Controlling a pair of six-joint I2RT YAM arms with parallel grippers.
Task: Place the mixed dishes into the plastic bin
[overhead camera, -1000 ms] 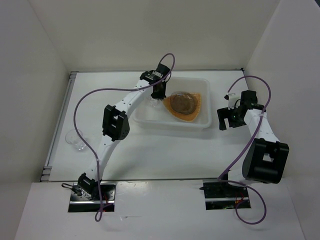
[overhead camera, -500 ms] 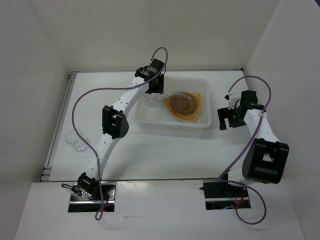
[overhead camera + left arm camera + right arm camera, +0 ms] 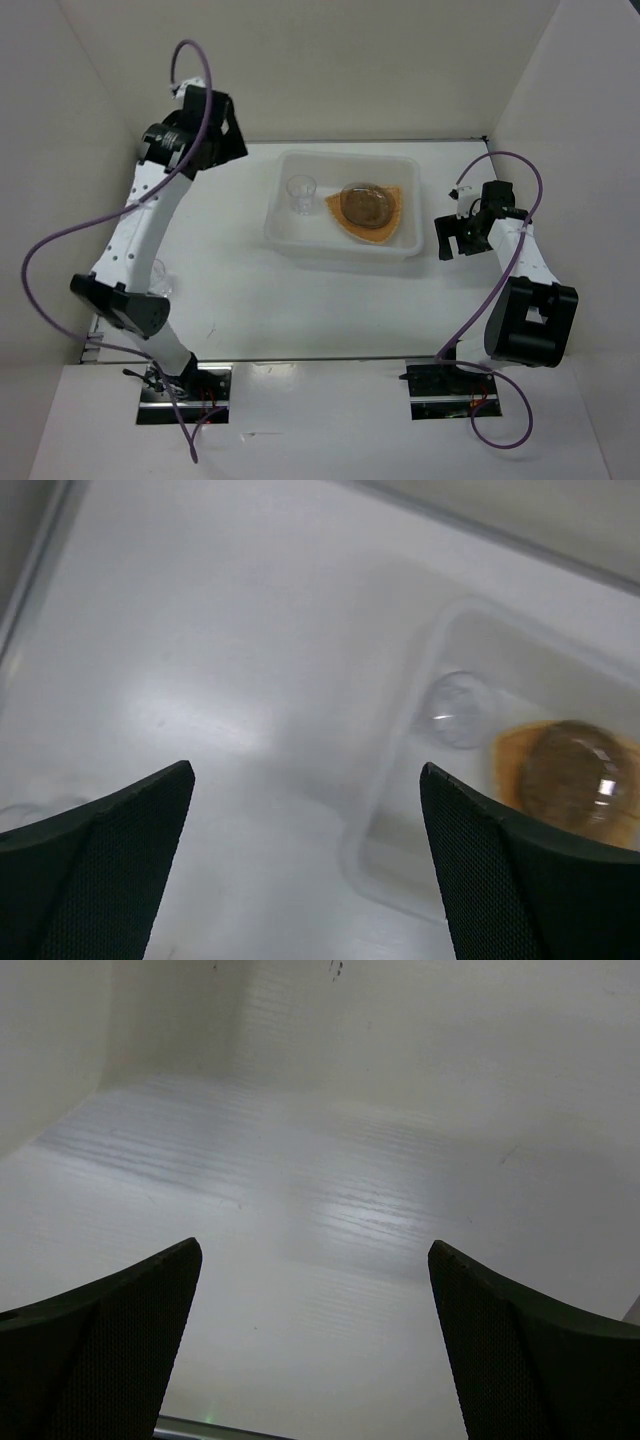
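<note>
Left gripper [image 3: 200, 125] has swung off to the far left, jaws wide and empty, leaving the glass [image 3: 298, 194] upright in the plastic bin [image 3: 340, 250] beside the tan plate [image 3: 395, 215]; another glass remains on the counter [image 3: 330, 310]; right gripper [image 3: 315, 1260] gapes idle

You have open worktop [image 3: 330, 300] in front of the plastic bin [image 3: 340, 246], right across the near half. Inside the bin, the glass [image 3: 299, 193] stands at the left and the stacked plates [image 3: 368, 208] fill the right. Your right hand [image 3: 455, 245] hangs just beside the bin's right end.
</note>
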